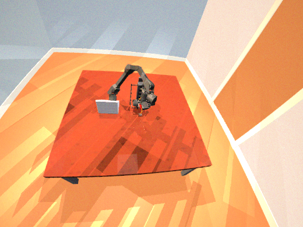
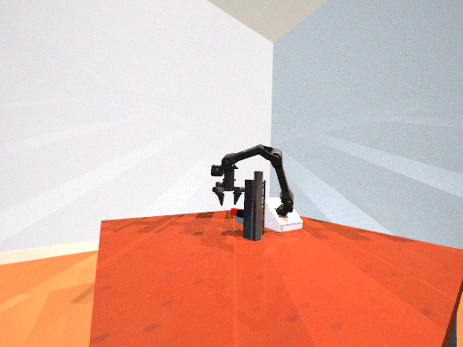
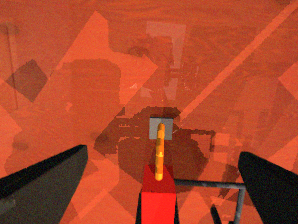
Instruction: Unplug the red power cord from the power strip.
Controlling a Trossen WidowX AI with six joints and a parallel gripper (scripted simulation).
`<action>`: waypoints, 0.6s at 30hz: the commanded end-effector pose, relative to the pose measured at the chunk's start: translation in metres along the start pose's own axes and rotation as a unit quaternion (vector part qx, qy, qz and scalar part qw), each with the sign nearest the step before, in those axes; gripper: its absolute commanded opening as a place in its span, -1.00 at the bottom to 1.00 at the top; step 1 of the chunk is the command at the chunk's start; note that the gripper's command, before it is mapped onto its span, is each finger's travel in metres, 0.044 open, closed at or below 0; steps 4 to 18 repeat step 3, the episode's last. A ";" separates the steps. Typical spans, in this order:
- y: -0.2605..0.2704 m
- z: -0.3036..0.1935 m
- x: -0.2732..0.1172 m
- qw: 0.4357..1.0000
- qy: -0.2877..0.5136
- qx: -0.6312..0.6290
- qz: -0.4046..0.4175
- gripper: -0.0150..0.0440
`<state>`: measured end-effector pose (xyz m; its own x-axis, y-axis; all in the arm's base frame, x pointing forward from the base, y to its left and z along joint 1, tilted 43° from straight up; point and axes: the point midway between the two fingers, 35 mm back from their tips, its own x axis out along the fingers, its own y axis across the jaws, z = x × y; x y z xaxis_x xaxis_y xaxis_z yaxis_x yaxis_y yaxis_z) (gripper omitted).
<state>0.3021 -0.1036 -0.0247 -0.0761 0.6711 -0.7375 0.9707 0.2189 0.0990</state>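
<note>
The jaws of the gripper (image 2: 228, 197) stand wide apart with nothing between them, hanging above the red plug (image 2: 235, 212) and clear of it. In the wrist view the two dark fingers sit at the far left and right edges, and the red plug (image 3: 157, 194) lies low in the middle between them, untouched by either. An orange cord (image 3: 160, 151) runs from the plug's top away to a small grey block (image 3: 162, 127) on the red worktop (image 3: 90, 60). In the side view the plug sits just left of the tall dark power strip (image 2: 254, 205), which stands upright on the worktop (image 2: 276, 285); whether the plug touches it cannot be told. The white base (image 2: 280, 219) of the arm is beyond the strip, to the right.
</note>
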 end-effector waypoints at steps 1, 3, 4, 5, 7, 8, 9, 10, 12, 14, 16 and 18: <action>0.000 0.000 -0.001 1.000 -0.001 -0.001 -0.002 1.00; 0.000 0.000 -0.001 1.000 -0.001 -0.001 -0.002 1.00; 0.000 0.000 -0.001 1.000 -0.001 -0.001 -0.002 1.00; 0.000 0.000 -0.001 1.000 -0.001 -0.001 -0.002 1.00; 0.000 0.000 -0.001 1.000 -0.001 -0.001 -0.002 1.00; 0.000 0.000 -0.001 1.000 -0.001 -0.001 -0.002 1.00; 0.000 0.000 -0.001 1.000 -0.001 -0.001 -0.002 1.00; 0.000 0.000 -0.001 1.000 -0.001 -0.001 -0.002 1.00; 0.000 0.000 -0.001 1.000 -0.001 -0.001 -0.002 1.00; 0.000 0.000 -0.001 1.000 -0.001 -0.001 -0.002 1.00; 0.000 0.000 -0.001 1.000 -0.001 -0.001 -0.002 1.00; 0.000 0.000 -0.001 1.000 -0.001 -0.001 -0.002 1.00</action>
